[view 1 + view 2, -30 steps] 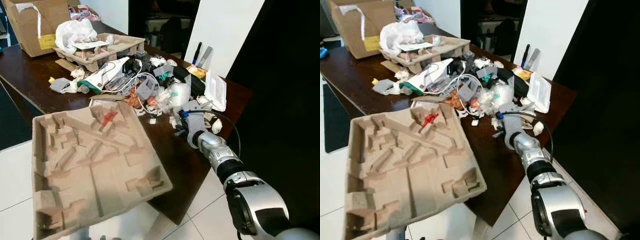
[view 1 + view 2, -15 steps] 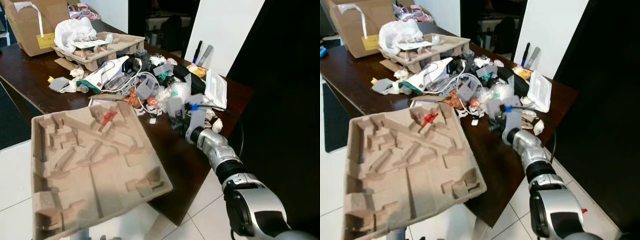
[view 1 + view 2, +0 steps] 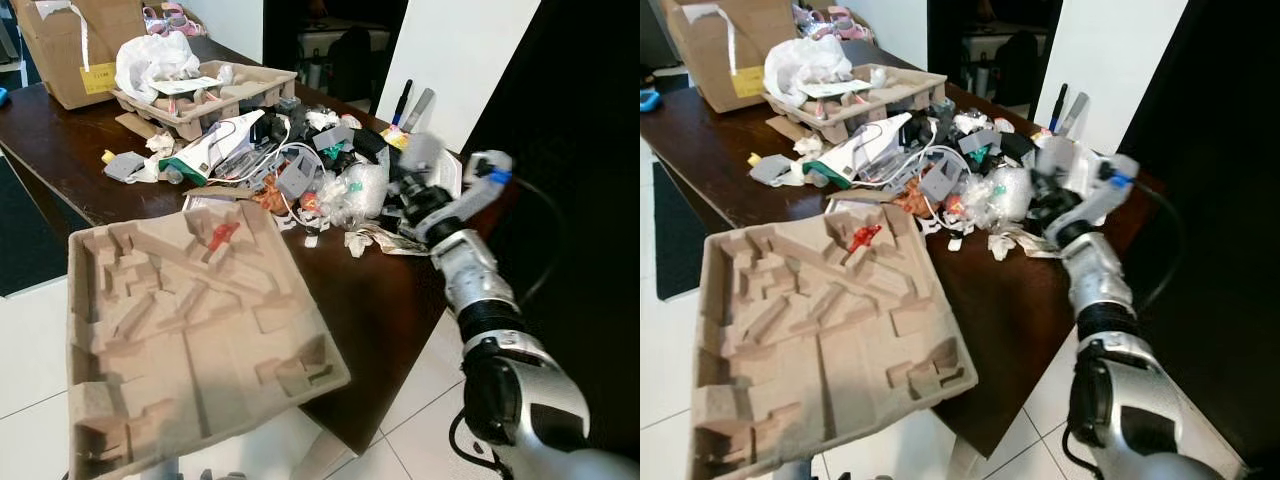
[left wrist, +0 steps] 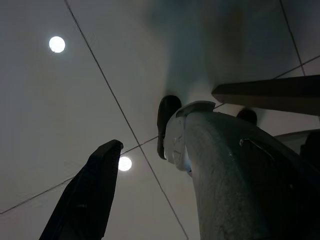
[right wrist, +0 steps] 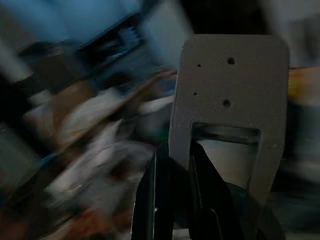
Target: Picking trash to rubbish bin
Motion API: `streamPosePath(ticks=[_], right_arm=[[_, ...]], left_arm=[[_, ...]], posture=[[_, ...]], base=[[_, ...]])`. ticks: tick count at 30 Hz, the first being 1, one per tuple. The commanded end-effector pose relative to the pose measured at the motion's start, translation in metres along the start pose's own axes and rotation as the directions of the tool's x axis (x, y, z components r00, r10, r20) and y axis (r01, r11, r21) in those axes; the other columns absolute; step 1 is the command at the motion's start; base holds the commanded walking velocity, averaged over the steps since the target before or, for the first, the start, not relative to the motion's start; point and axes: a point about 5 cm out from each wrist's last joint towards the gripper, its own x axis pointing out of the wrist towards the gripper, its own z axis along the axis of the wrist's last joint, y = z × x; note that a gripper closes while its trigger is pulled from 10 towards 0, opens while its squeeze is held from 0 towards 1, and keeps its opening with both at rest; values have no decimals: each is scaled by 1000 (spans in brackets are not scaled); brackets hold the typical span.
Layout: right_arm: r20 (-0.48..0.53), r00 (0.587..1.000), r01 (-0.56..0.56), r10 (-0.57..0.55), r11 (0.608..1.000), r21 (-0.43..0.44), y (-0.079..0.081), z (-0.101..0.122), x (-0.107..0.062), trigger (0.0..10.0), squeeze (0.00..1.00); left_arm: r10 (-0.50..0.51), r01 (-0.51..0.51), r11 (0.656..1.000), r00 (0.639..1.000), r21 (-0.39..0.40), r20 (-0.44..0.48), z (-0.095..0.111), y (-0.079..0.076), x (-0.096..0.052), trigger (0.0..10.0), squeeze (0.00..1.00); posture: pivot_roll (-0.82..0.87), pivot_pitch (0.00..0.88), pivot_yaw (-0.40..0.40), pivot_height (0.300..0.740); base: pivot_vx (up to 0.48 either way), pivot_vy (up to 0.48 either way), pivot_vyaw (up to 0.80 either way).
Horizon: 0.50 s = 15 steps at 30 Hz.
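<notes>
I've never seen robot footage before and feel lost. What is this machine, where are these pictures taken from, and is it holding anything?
It is a humanoid robot with silver arms that end in two-fingered grippers. The two wide pictures come from cameras in its head and look down at a dark brown wooden table with a heap of mixed trash on it: wrappers, cables and plastic bits. A moulded brown pulp tray sits in the foreground. The other two pictures come from wrist cameras. In the blurred right one, the right gripper appears shut on a flat grey plastic piece with small holes, raised above the heap. The left one looks up at a ceiling, past one black finger.
</notes>
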Motion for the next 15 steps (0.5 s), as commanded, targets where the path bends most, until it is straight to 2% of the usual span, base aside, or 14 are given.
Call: streamPosePath(ticks=[1, 2, 3, 4, 5, 7, 8, 9, 10, 11, 12, 13, 14, 15], right_arm=[[52, 993, 110, -109, 994, -18, -17, 14, -4, 10000, 0], [52, 993, 110, -109, 994, -18, -17, 14, -4, 10000, 0], [62, 986, 154, -152, 988, -30, -24, 19, -7, 10000, 0], [70, 969, 241, -237, 968, -65, -37, 25, -14, 10000, 0], [70, 969, 241, -237, 968, -65, -37, 25, -14, 10000, 0], [83, 900, 435, -428, 890, -138, -70, 38, -35, 10000, 0], [83, 900, 435, -428, 890, -138, -70, 38, -35, 10000, 0], [82, 866, 499, -493, 846, -185, -82, 41, -45, 10000, 0], [76, 794, 601, -604, 759, -250, -104, 42, -66, 10000, 0], [76, 794, 601, -604, 759, -250, -104, 42, -66, 10000, 0], [71, 762, 634, -643, 720, -281, -111, 41, -76, 10000, 0], [71, 762, 634, -643, 720, -281, -111, 41, -76, 10000, 0], [64, 726, 667, -684, 679, -307, -120, 39, -87, 10000, 0], [64, 726, 667, -684, 679, -307, -120, 39, -87, 10000, 0]], left_arm=[[6, -6, 1000, 998, 9, -55, -15, 1, -4, 10000, 0], [6, -6, 1000, 998, 9, -55, -15, 1, -4, 10000, 0], [7, -7, 1000, 998, 11, -56, -15, 1, -4, 10000, 0], [10, -9, 1000, 998, 15, -59, -15, 1, -4, 10000, 0], [10, -9, 1000, 998, 15, -59, -15, 1, -4, 10000, 0], [14, -13, 1000, 998, 18, -64, -15, 1, -3, 10000, 0], [14, -13, 1000, 998, 18, -64, -15, 1, -3, 10000, 0], [15, -14, 1000, 998, 18, -66, -15, 1, -3, 10000, 0], [16, -15, 1000, 997, 16, -71, -16, 1, -3, 10000, 0], [16, -15, 1000, 997, 16, -71, -16, 1, -3, 10000, 0], [16, -15, 1000, 997, 15, -73, -16, 1, -3, 10000, 0], [16, -15, 1000, 997, 15, -73, -16, 1, -3, 10000, 0], [16, -14, 1000, 997, 17, -76, -16, 1, -3, 10000, 0], [16, -14, 1000, 997, 17, -76, -16, 1, -3, 10000, 0]], posture=[[156, 103, -71, 740], [156, 103, -71, 740], [156, 103, -71, 740], [155, 98, -71, 740], [155, 98, -71, 740], [154, 96, -72, 740], [154, 96, -72, 740], [150, 94, -73, 740], [150, 94, -73, 740], [150, 94, -73, 740], [150, 94, -73, 740], [150, 94, -73, 740], [142, 91, -69, 740], [142, 91, -69, 740]], base=[[0, 0, 0], [0, 0, 0], [0, 0, 0], [0, 0, 0], [0, 0, 0], [0, 0, 0], [0, 0, 0], [0, 0, 0], [0, 0, 0], [0, 0, 0], [0, 0, 0], [0, 0, 0], [0, 0, 0], [0, 0, 0]])
